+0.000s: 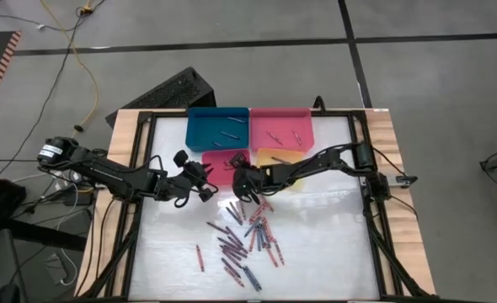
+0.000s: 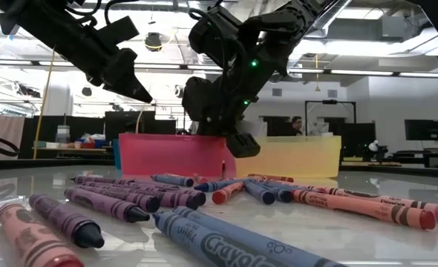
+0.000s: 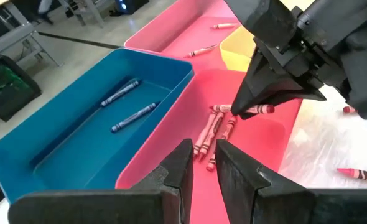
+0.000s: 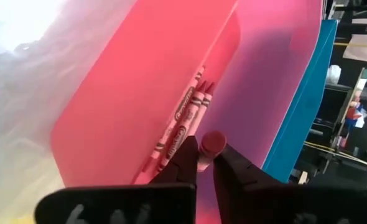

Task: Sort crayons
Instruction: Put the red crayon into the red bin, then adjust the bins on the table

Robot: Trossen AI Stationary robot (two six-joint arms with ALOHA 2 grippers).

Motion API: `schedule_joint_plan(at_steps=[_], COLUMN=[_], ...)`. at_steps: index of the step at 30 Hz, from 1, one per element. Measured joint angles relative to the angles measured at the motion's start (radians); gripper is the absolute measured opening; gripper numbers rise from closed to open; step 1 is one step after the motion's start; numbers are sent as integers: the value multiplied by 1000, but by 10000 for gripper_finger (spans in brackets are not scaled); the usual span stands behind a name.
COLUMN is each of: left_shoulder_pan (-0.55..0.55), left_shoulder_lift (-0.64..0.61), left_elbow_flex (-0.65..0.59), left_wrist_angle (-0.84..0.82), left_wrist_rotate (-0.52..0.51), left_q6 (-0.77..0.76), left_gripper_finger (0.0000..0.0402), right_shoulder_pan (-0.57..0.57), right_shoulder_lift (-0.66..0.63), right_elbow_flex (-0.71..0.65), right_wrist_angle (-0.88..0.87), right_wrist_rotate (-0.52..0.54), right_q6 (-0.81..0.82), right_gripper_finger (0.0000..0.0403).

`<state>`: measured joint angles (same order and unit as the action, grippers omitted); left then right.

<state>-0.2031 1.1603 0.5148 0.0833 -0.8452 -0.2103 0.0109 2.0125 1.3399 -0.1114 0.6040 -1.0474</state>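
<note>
Holding a red crayon [image 4: 212,142] pinched between its nearly closed fingers, the right gripper [image 1: 242,181] hangs over the red tray [image 1: 216,160], so the step in hand looks like a drop-off. Several red crayons [image 3: 209,127] already lie on that tray's floor, side by side, just beyond the held one in the right wrist view. The left gripper [image 1: 205,179] hovers close by, at the same tray's left edge, its fingers [image 3: 182,168] almost together with only a narrow slit between them and nothing in it. Three blue crayons [image 3: 126,102] lie in the blue tray [image 1: 217,128], a few sit in the pink tray [image 1: 280,124], and the yellow tray [image 1: 275,156] is partly hidden by the right arm. The unsorted pile [image 1: 247,240] lies on the white table [image 1: 333,244], well toward the near side. The next move seems to call for opening the right fingers so the crayon falls inside the tray, while keeping clear of the left gripper, which stands very near.
</note>
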Motion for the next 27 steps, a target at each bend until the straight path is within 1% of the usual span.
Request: schedule_joint_plan(at_steps=[9, 16, 20, 23, 25, 27], left_shoulder_pan=[0, 0, 0, 0, -1, -1], left_shoulder_lift=[0, 0, 0, -1, -1, -2], left_elbow_flex=[0, 0, 0, 0, 0, 0], left_wrist_angle=[-10, -11, -11, -16, -25, -32], left_wrist_rotate=[-2, 0, 3, 10, 33, 61], left_q6=[-9, -12, -13, -20, -20, -27], left_gripper_finger=[58, 58, 58, 58, 58, 58], right_shoulder_pan=[15, 59, 77, 84, 93, 112], right_shoulder_lift=[-1, -1, -7, -7, -26, -70], right_elbow_flex=[14, 119, 189, 227, 253, 280], right_wrist_angle=[59, 42, -78, -202, -348, -525], right_wrist_rotate=[10, 135, 124, 133, 136, 96], right_q6=[4, 28, 49, 130, 233, 399], right_gripper_finger=[63, 88, 97, 98, 98, 98])
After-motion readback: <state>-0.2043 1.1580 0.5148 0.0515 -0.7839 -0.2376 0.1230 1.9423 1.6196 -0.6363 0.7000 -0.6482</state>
